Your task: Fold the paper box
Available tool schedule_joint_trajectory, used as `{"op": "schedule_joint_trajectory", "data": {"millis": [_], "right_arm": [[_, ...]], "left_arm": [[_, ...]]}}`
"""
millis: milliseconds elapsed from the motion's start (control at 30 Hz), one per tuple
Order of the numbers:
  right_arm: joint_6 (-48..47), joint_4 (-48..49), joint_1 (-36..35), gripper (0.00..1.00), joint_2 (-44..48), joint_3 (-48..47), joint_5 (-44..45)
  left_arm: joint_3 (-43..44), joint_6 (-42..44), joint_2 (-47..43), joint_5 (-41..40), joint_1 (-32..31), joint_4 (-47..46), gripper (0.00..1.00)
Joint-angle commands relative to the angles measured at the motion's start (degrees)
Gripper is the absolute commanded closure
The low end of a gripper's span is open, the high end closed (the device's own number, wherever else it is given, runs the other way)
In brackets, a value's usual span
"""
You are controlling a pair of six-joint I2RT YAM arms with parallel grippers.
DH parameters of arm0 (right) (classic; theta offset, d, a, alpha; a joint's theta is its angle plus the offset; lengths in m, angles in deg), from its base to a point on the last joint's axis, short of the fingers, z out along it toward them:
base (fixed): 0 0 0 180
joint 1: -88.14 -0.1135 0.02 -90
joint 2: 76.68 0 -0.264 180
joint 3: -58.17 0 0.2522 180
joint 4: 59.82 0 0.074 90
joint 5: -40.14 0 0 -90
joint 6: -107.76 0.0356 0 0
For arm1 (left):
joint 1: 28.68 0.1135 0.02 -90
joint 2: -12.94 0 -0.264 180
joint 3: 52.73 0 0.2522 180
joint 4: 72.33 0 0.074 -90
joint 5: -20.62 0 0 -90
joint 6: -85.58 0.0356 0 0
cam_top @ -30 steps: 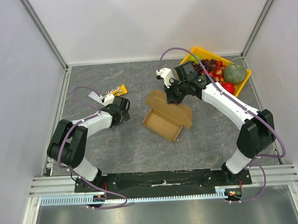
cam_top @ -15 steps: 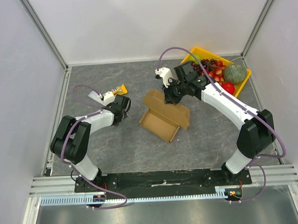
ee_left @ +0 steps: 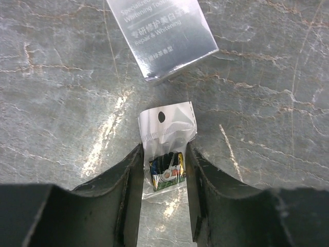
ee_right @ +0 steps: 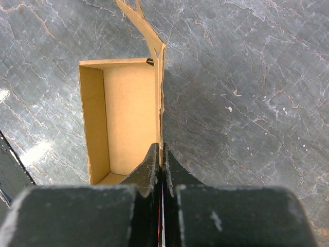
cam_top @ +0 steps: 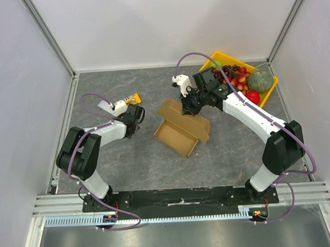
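Just ahead of your left hand (ee_left: 164,150) lies one silver carton (ee_left: 162,36) reading "Repair & Whitening". That hand's fingers stand apart, flanking one clear packet (ee_left: 165,131) with a small dark item inside, flat on the surface (ee_left: 267,103). Your right hand (ee_right: 160,154) is clamped on the raised lid of the one open-topped paper box (ee_right: 128,113), whose well lies left of its fingers. One yellow tray (cam_top: 219,56) of fruit sits near that hand, to its right.

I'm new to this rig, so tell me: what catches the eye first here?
An open brown paper box sits in the middle of the top view, the right jaws shut on its raised lid. In the far right corner, a yellow tray of fruit stands out. The left jaws straddle a small clear packet.
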Motion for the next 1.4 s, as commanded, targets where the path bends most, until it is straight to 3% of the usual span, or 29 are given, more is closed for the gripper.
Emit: {"op": "schedule_joint_trajectory", "data": {"millis": [0,300,600,833,933,1167,1367], "right_arm": [[1.00,1.49,-0.22,1.00,2.44,0.87,1.18],[1.88,1.57,-0.30,1.00,1.12,1.84,2.24],[0.83,1.14,-0.30,1.00,-0.02,1.93,2.06],[0.83,1.05,-0.30,1.00,-0.99,1.32,0.66],[1.00,0.96,-0.30,1.00,-1.34,1.05,0.22],[1.88,0.61,-0.39,1.00,-1.87,-0.18,-0.57],[1.80,0.08,-0.92,1.00,-2.04,-0.44,-0.92]], "left_arm": [[-1.26,0.91,-2.22,3.31,0.14,-1.00,0.59],[-2.67,7.59,-13.81,7.17,0.14,-1.70,0.61],[-5.56,17.60,-28.39,23.59,-2.57,-4.50,0.61],[-10.05,20.25,-37.81,34.48,-4.95,-7.66,0.61],[-11.81,20.07,-38.00,35.92,-8.89,-12.50,0.61],[-9.36,19.20,-30.63,29.34,-20.06,-17.17,0.60],[-7.42,19.20,-25.44,29.06,-21.57,-20.07,0.60]]}}
